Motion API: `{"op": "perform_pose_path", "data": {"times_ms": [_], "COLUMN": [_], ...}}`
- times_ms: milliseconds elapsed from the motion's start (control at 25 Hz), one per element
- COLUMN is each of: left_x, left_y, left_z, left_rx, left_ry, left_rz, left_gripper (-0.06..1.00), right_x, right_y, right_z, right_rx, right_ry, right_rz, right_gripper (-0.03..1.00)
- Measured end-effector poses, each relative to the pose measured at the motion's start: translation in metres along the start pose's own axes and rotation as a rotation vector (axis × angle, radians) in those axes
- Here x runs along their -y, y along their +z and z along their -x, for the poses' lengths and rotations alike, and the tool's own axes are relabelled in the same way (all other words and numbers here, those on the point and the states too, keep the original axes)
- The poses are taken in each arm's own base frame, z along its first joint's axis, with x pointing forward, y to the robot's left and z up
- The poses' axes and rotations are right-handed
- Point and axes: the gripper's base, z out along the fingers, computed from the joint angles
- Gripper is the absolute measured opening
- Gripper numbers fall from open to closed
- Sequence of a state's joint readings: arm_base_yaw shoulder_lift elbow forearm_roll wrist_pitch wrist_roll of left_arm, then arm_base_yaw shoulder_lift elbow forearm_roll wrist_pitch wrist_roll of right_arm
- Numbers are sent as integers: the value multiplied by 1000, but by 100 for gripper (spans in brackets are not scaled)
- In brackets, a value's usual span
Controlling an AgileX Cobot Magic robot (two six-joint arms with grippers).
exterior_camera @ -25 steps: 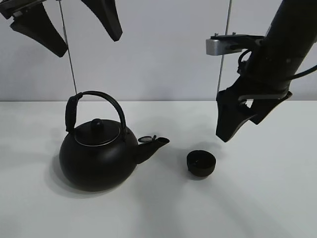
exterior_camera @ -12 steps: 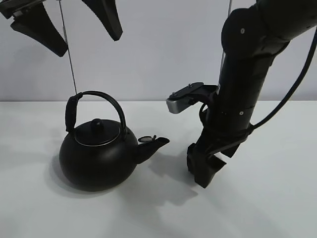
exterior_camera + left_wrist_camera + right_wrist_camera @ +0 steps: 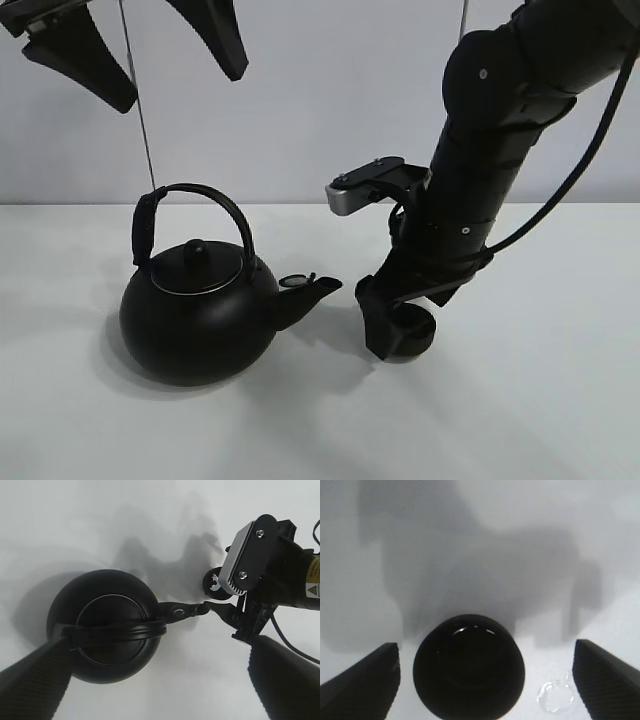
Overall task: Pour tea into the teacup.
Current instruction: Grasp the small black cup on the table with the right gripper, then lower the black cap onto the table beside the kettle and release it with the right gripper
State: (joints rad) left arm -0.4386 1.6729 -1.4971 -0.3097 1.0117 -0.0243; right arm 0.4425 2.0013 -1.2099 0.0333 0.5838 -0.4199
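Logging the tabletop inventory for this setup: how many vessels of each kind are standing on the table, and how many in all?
Kettle: 1
Teacup: 1
Total: 2

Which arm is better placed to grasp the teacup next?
Right. The right claw sits low, with open fingers on either side of the teacup, not touching it. The left claw hangs open high above the kettle, away from the cup.
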Motion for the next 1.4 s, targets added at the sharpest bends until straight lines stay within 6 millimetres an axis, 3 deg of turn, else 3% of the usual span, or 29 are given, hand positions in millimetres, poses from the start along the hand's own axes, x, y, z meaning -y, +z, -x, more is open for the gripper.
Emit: {"op": "perform_pose_path", "data": {"times_ms": [680, 840, 960, 1200, 1400], "left_x": [0, 0, 0, 0, 0], "left_y": [0, 0, 0, 0, 0], "left_z": [1, 1, 1, 1, 1], "left_rx": [6, 7, 7, 12, 12], "left_ry": [0, 0, 0, 0, 0], "left_rz": [0, 0, 0, 0, 0], "left_gripper": [69, 69, 69, 69, 69], "right_x": [-1, -2, -2, -2, -1], "right_y": [3, 9, 9, 9, -9], "right_z": [1, -2, -1, -1, 3], "right_rx": [6, -17, -16, -15, 20], "right_ry": [20, 21, 28, 46, 48], "right_rz": [11, 21, 22, 22, 16], "right_gripper": [56, 51, 41, 40, 40]}}
